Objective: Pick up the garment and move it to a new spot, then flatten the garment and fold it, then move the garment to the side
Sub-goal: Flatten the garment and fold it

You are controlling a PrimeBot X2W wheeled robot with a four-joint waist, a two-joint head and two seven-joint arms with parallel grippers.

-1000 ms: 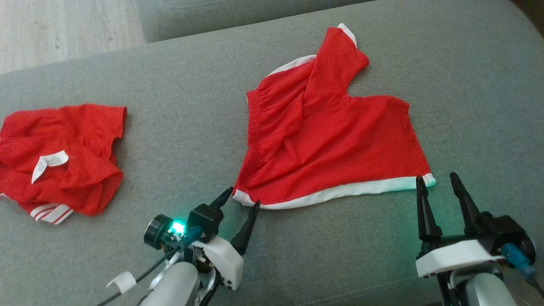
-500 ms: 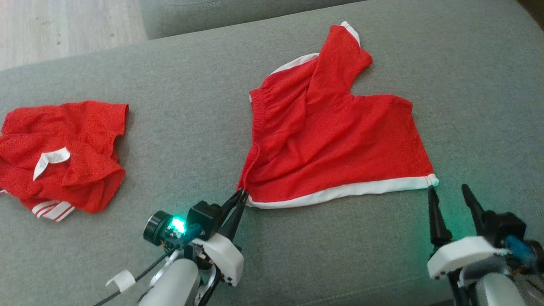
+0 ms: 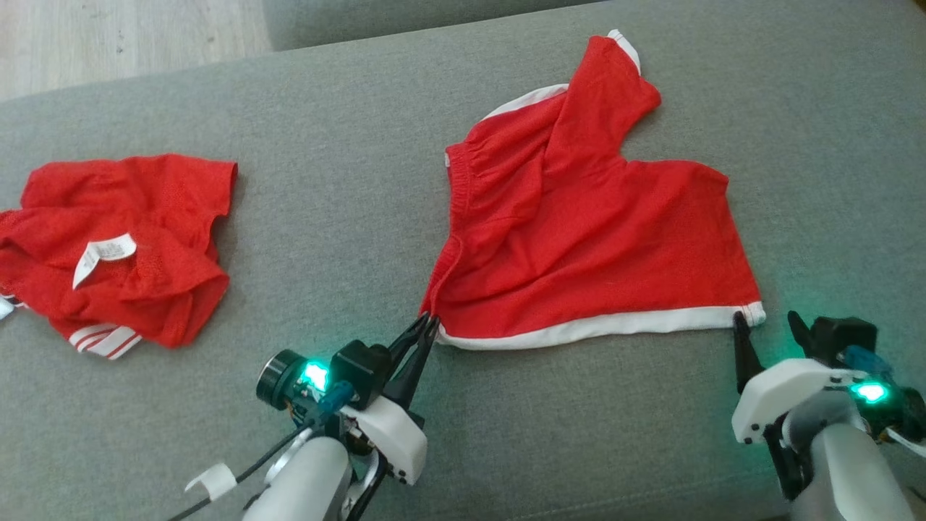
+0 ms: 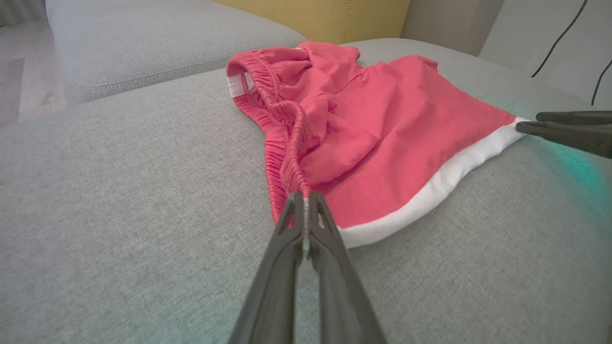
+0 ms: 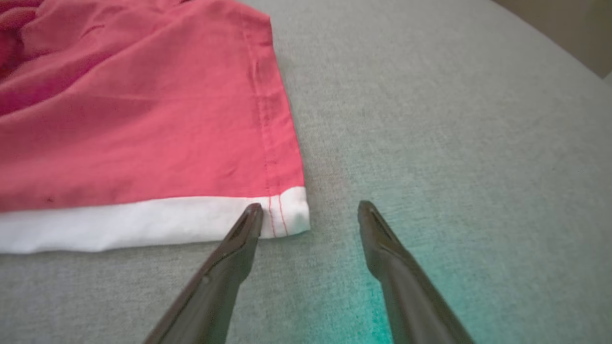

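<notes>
The garment [image 3: 593, 239], red shorts with a white hem, lies spread on the grey sofa cushion [image 3: 325, 181]. My left gripper [image 3: 432, 320] is shut on its near left corner, where the elastic waistband meets the hem; the left wrist view shows the garment [image 4: 382, 138] bunched at my left gripper [image 4: 303, 196]. At the near right corner my right gripper [image 3: 767, 318] stands open. In the right wrist view the garment [image 5: 143, 119] ends at the right gripper [image 5: 311, 208]: one fingertip rests on the white hem, the other on bare cushion.
A second red garment [image 3: 123, 239] with a white label lies crumpled at the left of the cushion. Wooden floor [image 3: 108, 36] shows beyond the far left edge. A yellow cushion [image 4: 334, 16] stands behind the sofa in the left wrist view.
My left gripper has closed on the garment's near left corner. The right gripper stays open at the hem's right corner. The whole picture has shifted, so the camera moved.
</notes>
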